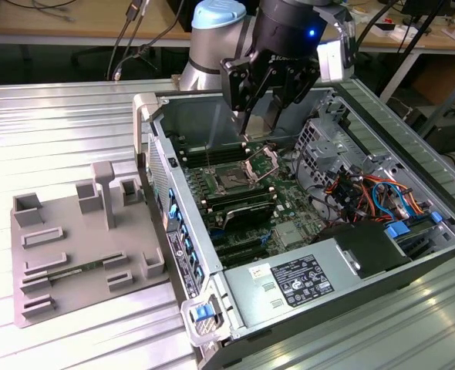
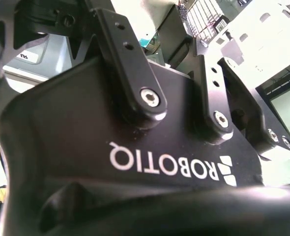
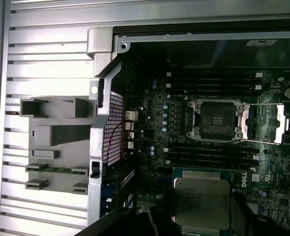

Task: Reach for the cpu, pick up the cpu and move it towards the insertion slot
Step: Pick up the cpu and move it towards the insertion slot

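The end effector gripped the cpu above the open computer case, near the insertion slot.

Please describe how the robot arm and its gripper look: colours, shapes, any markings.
The arm is silvery grey with a light blue joint cap. Its wrist is black with a small blue light. The gripper is black, with linked metal fingers joined by silver screws, and white lettering on its body.
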Controlling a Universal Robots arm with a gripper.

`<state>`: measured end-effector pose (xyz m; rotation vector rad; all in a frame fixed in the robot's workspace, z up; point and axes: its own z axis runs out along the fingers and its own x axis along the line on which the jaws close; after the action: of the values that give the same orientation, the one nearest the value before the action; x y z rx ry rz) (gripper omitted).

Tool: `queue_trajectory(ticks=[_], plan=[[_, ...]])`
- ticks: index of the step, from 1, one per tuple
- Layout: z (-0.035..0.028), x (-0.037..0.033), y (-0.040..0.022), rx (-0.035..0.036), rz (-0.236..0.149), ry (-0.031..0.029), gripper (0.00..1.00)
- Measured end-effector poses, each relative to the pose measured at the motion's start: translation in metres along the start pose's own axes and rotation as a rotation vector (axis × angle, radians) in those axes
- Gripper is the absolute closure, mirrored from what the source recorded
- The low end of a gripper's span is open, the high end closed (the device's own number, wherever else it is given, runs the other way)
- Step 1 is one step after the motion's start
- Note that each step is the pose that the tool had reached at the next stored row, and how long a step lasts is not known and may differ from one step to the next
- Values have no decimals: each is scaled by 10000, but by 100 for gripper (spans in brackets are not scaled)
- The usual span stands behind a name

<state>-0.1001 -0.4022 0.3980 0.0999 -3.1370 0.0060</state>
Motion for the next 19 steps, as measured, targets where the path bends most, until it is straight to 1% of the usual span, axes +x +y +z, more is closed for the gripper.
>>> queue_trajectory(ticks=[19], plan=[[25,-96,0,0,0,0,46]])
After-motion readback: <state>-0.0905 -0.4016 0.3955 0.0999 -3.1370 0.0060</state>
